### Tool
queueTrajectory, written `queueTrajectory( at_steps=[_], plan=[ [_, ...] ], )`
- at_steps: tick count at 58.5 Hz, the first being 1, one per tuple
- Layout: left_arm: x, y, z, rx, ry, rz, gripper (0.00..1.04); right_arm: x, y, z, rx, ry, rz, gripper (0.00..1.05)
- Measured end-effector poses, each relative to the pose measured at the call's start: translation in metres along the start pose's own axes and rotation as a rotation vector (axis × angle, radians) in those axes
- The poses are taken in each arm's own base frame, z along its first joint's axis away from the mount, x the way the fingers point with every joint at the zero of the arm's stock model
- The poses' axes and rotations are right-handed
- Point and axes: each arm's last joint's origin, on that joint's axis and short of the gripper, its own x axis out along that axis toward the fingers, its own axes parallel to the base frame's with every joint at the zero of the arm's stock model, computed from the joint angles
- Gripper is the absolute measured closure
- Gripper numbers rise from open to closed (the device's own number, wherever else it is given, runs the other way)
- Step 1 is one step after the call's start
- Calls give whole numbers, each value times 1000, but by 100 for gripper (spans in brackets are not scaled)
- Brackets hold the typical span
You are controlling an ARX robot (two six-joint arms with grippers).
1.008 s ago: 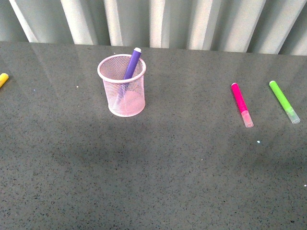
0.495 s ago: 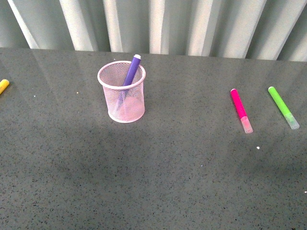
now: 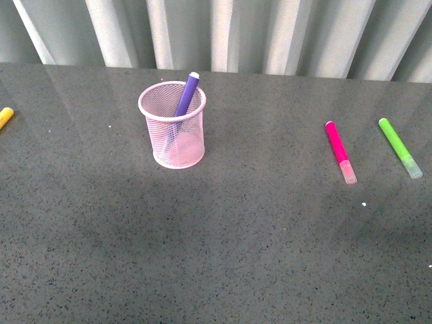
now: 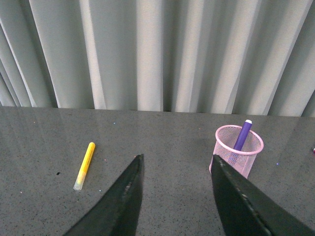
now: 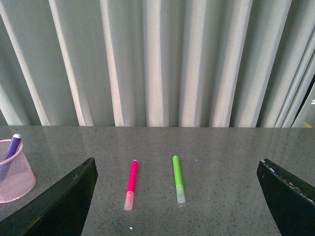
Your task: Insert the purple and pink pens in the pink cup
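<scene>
One purple pen (image 3: 188,91) in pink cup (image 3: 162,138), pink pen (image 3: 337,145) lying apart

Front view above table (image 3: 270,256), wrist views low, sharing pink cup (image 3: 192,138)

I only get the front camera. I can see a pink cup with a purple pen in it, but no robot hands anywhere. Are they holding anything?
Observer: Not the left one. The left wrist view shows the left end effector open, with nothing in it.
Operator: And the other hand?
Observer: The right wrist view shows the right end effector open wide and empty too. The pink pen lies ungrasped beyond it.
Operator: Something yellow is cut off at my left edge. What is it?
Observer: A yellow marker. The left wrist view shows all of it, lying flat on the table with a pale cap at one end.
</scene>
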Motion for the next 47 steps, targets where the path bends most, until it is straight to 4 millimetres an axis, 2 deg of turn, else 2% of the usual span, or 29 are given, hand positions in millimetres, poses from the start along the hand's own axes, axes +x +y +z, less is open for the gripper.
queueTrajectory(
  at_steps=[6, 11, 16, 21, 28, 34, 40, 47],
  plan=[
    [0, 0, 0, 0, 0, 0, 34, 0, 0, -1, 4, 27, -22, 7],
    [0, 0, 0, 0, 0, 2, 20, 6, -4, -4, -8, 305, -183, 7],
    [0, 0, 0, 1, 0, 0, 6, 22, -11, -5, 22, 425, -209, 7],
    [0, 0, 0, 2, 0, 0, 7, 41, -19, 2, 115, 470, -211, 7],
    [0, 0, 0, 3, 0, 2, 7, 78, -31, 12, 221, 537, -214, 7],
    [0, 0, 0, 3, 0, 1, 7, 120, -35, 3, 292, 705, -173, 7],
    [0, 0, 0, 3, 0, 0, 7, 162, -33, -5, 329, 838, -117, 7],
    [0, 0, 0, 3, 0, 0, 7, 204, -22, 0, 319, 911, -24, 7]
  ],
)
